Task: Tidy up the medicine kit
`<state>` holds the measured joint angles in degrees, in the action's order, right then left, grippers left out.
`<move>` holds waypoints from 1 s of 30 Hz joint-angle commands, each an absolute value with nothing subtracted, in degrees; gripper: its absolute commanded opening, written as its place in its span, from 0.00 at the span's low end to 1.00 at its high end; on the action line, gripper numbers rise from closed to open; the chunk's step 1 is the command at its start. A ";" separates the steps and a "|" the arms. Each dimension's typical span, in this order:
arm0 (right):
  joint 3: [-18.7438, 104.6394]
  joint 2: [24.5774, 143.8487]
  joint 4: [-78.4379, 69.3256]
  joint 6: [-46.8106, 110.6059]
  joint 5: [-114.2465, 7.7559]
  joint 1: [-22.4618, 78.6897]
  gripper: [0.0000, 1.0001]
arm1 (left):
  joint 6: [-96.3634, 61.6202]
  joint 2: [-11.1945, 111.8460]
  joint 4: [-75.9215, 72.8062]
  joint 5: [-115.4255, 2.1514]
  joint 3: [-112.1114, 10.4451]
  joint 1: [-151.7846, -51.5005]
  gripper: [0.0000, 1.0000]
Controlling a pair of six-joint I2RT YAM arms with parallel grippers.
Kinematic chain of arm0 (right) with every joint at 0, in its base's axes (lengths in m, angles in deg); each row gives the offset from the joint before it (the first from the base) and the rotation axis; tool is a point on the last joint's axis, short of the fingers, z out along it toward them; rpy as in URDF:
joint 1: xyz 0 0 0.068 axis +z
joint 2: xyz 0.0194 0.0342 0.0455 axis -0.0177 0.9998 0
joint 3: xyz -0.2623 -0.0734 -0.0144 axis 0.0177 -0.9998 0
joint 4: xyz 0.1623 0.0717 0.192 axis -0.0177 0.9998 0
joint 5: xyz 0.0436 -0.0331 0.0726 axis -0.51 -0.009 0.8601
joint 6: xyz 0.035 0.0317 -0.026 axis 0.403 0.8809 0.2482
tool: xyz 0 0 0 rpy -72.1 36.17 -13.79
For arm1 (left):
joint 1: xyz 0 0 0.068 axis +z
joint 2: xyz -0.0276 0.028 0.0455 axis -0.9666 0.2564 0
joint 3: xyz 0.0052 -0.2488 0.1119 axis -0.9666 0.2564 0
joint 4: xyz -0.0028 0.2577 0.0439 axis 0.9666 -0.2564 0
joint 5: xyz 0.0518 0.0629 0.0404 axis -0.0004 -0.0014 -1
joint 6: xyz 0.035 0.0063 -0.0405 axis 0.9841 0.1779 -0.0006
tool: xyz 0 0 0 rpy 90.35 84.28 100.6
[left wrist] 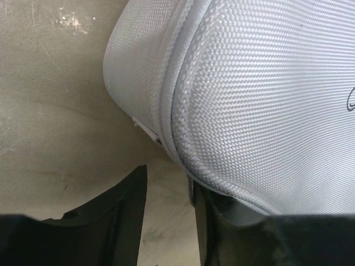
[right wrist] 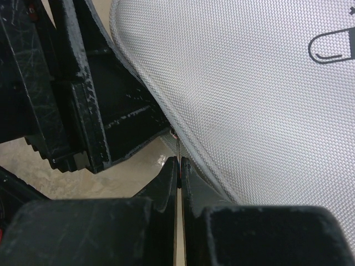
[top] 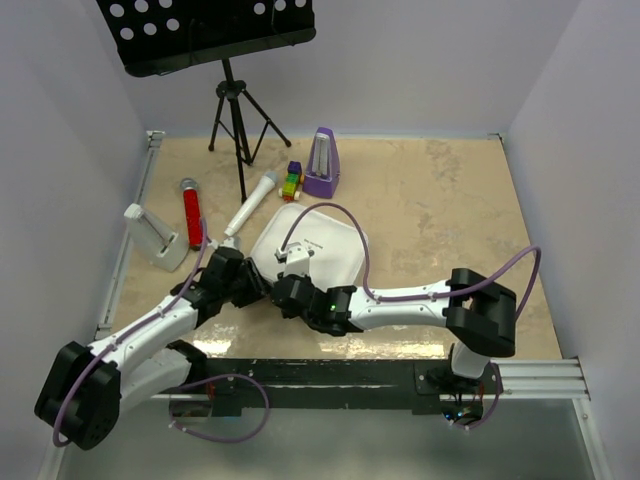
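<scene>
- Medicine kit (top: 320,245) lies shut, logo side up, on the table (top: 450,220), mid work area, just ahead of both arms. Purple metronome (top: 322,162) stands well behind it.
- Right gripper (right wrist: 178,164) is at the kit's near-left corner with its jaws pressed fully together. A thin zip pull (right wrist: 176,145) looks pinched between the tips. The pull is tiny, so the hold is likely, not certain.
- Left gripper (left wrist: 166,180) is right beside it at the same corner. Jaws are half apart with bare table showing between them, nothing held. One finger (left wrist: 222,221) sits against the kit's lower edge, below the seam (left wrist: 169,111).
- Step, my guess: unzip, with the left arm bracing the case.
- Risk 1: the pull slips out of the right tips. Cause: thin tab, tiny bite, any tug off the zip line.
- Risk 2: the whole kit slides or turns instead of the zip running. Cause: probably a light case, and the left isn't clamped on anything.
- Risk 3: the grippers collide. Cause: both crowd one corner, and the right wrist view shows the left one very close.
- Risk 4: the left pinches fabric across the seam and blocks the slider's track.
- Risk 5: the zip jams at the rounded corner. Cause: a pull direction that doesn't follow the curve.
</scene>
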<state>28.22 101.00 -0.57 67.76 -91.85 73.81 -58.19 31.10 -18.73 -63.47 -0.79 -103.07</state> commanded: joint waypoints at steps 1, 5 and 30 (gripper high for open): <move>23.84 97.80 2.23 69.03 -91.74 73.96 0.00 | -55.89 33.63 -16.41 -69.47 -4.41 -102.92 0.38; 19.01 93.23 3.46 70.69 -91.04 74.40 0.00 | -55.54 35.47 -16.76 -71.57 -6.00 -102.92 0.19; 2.65 65.81 16.30 99.96 -99.74 73.00 0.00 | -40.60 49.01 -16.94 -75.98 -15.58 -96.50 0.00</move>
<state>5.40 71.16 9.81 93.99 -95.08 73.79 -45.56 47.39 -18.29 -66.90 -13.76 -100.14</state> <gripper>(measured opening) 0.017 0.021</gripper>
